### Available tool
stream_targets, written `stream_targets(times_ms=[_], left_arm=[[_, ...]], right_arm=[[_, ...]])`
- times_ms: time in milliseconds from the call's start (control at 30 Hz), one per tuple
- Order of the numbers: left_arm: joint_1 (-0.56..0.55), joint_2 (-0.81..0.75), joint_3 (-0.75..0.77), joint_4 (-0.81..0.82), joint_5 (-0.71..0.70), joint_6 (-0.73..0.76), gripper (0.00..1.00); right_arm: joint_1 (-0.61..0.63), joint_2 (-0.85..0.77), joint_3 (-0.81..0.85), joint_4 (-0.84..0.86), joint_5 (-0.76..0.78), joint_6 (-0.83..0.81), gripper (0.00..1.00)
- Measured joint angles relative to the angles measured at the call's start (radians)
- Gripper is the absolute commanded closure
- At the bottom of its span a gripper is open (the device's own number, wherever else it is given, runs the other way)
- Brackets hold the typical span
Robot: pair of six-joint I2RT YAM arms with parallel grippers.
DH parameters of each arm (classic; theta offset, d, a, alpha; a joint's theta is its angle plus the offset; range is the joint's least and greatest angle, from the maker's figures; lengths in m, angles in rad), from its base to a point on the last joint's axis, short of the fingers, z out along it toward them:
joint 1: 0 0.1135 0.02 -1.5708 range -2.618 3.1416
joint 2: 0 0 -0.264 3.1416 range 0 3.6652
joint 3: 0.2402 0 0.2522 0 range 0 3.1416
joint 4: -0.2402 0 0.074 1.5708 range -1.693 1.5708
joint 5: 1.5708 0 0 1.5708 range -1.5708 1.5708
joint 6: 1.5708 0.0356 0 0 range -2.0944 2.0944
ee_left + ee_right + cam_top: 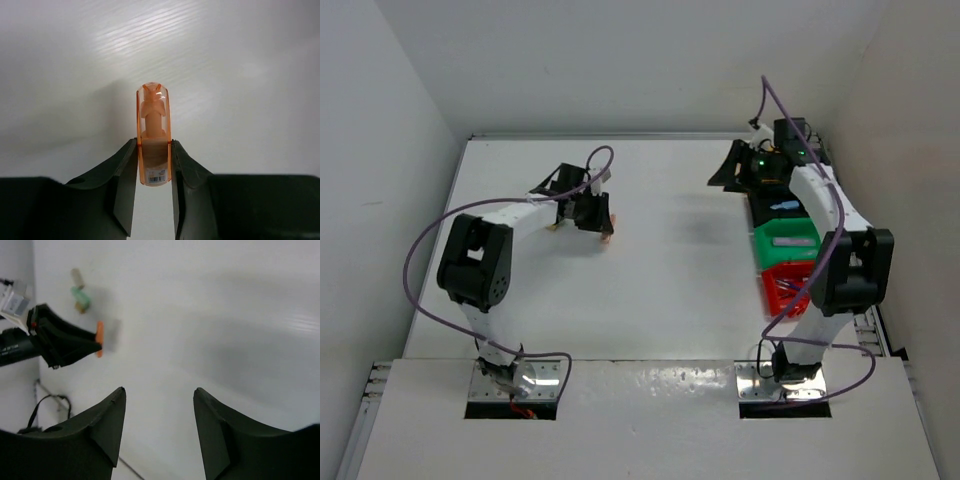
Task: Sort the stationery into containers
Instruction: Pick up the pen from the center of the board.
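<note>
L: we see the left gripper (154,146) clenched, dark matte fingers (124,172) pressing both flat sides of the translucent orange marker (154,125), round-tipped, barcode label at its near end, well left of the glossy green bin (786,240) | R: right gripper (159,396) released, wedge-shaped jaws spread, farther back than the green bin

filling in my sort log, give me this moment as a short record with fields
left gripper: closed on orange stationery item
right gripper: open, empty
bins in view: black bin, green bin, red bin, in a row on the right
loose: green item, lying beyond the left gripper
</note>
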Motion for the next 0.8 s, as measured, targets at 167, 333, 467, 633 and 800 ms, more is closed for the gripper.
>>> stream_targets(times_ms=[167, 333, 467, 633, 800], left_arm=[[-0.020, -0.144, 0.018, 0.134, 0.241, 0.041, 0.97], [-0.064, -0.157, 0.083, 0.219, 0.363, 0.064, 0.98], [-0.096, -0.157, 0.085, 0.223, 0.381, 0.084, 0.98], [-0.119, -0.157, 0.086, 0.220, 0.367, 0.111, 0.98], [-0.151, -0.157, 0.105, 0.208, 0.328, 0.140, 0.98]], right_arm=[[0.150, -0.009, -0.011, 0.109, -0.093, 0.135, 0.43], [0.200, 0.016, 0.023, 0.165, -0.130, 0.220, 0.43], [0.225, 0.060, 0.082, 0.193, -0.135, 0.266, 0.43], [0.259, 0.086, 0.117, 0.217, -0.138, 0.283, 0.43], [0.285, 0.091, 0.117, 0.210, -0.140, 0.281, 0.44]])
